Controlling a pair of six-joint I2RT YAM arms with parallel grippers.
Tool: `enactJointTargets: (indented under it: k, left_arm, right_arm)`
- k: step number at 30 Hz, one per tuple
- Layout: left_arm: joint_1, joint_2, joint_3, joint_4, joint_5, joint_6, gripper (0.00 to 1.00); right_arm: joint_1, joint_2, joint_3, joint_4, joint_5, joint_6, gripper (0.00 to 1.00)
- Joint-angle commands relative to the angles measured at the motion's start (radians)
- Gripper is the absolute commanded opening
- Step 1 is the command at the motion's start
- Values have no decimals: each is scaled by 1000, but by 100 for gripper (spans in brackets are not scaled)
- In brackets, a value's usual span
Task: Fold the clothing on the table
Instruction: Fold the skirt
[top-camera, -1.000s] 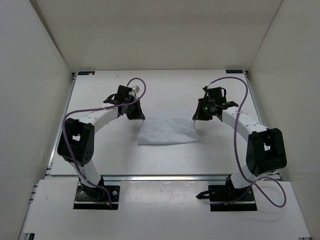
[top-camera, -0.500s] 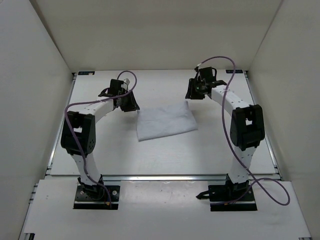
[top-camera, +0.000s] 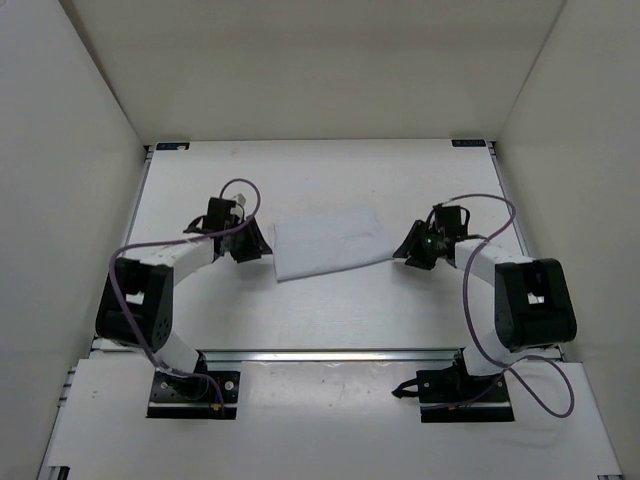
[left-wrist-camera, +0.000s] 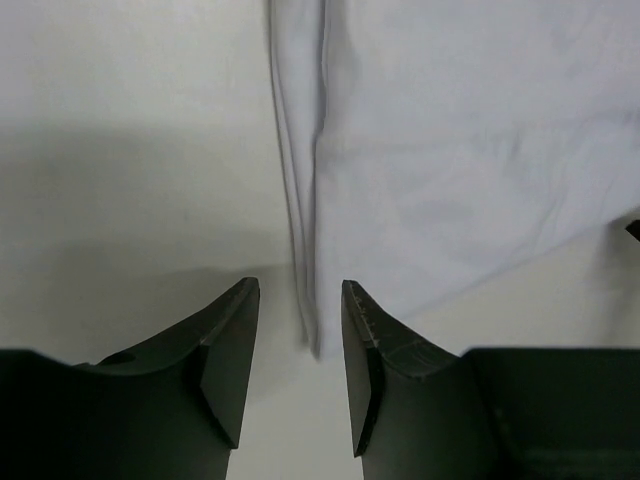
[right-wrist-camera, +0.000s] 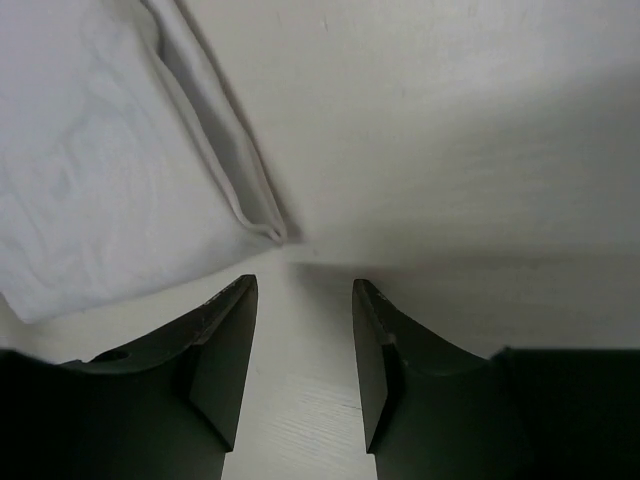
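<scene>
White folded cloth (top-camera: 328, 243) lies on the worktop (top-camera: 400, 180), middle of the frame.
Left fingers (left-wrist-camera: 225, 340) stand apart beside its left edge, right fingers (right-wrist-camera: 385, 350) apart near its right corner; both empty.

Both arms have drawn back from the far corners of the clothing (top-camera: 328, 243) and now sit low at its left and right sides. The left fingers (left-wrist-camera: 225, 350) and right fingers (right-wrist-camera: 220, 350), pinched shut before, now stand parted. The clothing has slid slightly farther back on the bench (top-camera: 330, 320) and skewed.
</scene>
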Motion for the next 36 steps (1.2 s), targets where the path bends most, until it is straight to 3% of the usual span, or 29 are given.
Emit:
enactJointTargets:
  k: [1,8,10,11,12,13,14,15,19,23,26,32,36]
  left_arm:
    - [-56,-123,-144,87,-42,-119,49]
    - [-165,-100,-260,211,-173,-271,54]
    - [-178,-69,-248,225,-180,-308,51]
    - [-175,-45,-243,266,-193,-331,49]
    - [-176,-23,-241,286,-191,-339,39]
    - [-176,-13,-241,303,-182,-347,21]
    - [-170,6,-234,319,-170,-356,7]
    - [-165,14,-226,332,-162,-357,0]
    - [-169,40,-201,340,-138,-344,0]
    - [-164,58,-197,366,-105,-345,0]
    - [-159,81,-185,369,-85,-333,0]
    - [-144,72,-200,383,-47,-328,0]
    - [-132,69,-211,383,-18,-322,0]
  right_arm:
    - [8,-38,-111,292,-88,185,40]
    - [40,115,-35,345,-73,255,40]
    - [36,133,-24,352,-61,268,31]
    - [34,138,-12,357,-65,278,16]
    - [33,143,-9,356,-73,280,5]
    - [23,140,-7,360,-79,268,0]
    - [19,126,8,339,-79,243,0]
    - [20,129,40,296,-71,186,0]
    - [74,136,320,28,-13,-124,0]
    - [183,205,606,-123,-9,-278,0]
    - [289,260,723,-155,-28,-310,0]
    - [493,399,837,-195,-100,-357,0]
    - [574,437,736,-129,-159,-312,0]
